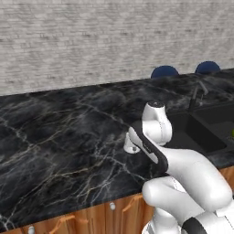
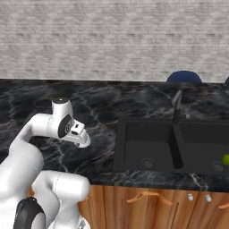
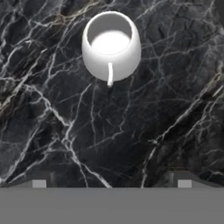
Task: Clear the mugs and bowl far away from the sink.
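White and upright, a mug stands on the black marble bench with its handle turned toward the tool, whose fingertips are spread wide and hold nothing, apart from the mug. From the left base camera the mug peeks out beside the arm, near the front edge of the bench and to the left of the black sink. Inside the sink's right basin a small green ball lies near the drain.

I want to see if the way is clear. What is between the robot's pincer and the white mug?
Nothing: in the hand view, just bare black marble counter lies between the open pincer and the round white mug.
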